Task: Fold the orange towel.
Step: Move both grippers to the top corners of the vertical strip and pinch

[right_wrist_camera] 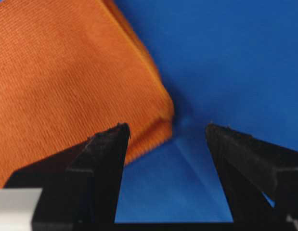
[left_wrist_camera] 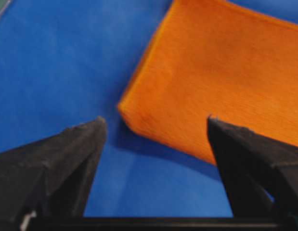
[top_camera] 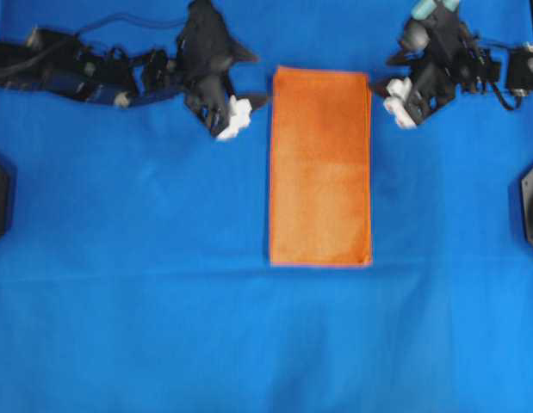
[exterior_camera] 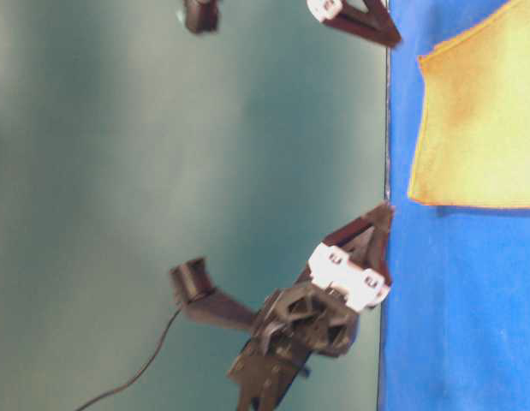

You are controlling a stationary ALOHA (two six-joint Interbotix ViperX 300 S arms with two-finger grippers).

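The orange towel (top_camera: 320,166) lies flat on the blue table cover (top_camera: 163,327) as a tall, narrow rectangle (its doubled edge shows at the corners in both wrist views), and it sits between the two claws.

The left gripper (top_camera: 240,107) hangs just off the towel's upper left corner, to the towel's left, with nothing between its jaws. Its fingers (left_wrist_camera: 71,159) stand wide apart, and in the left wrist view the towel's near corner (left_wrist_camera: 127,108) lies just ahead of the gap, nearer the left finger than the right.

The right gripper (top_camera: 395,96) hovers close beside the upper right corner, on the towel's right, also spread wide and holding nothing. From the right wrist view the folded corner (right_wrist_camera: 165,113) sits just in front of its left finger (right_wrist_camera: 98,168) and reaches into the gap between the two fingers.

Neither claw touches the cloth as far as the views show.
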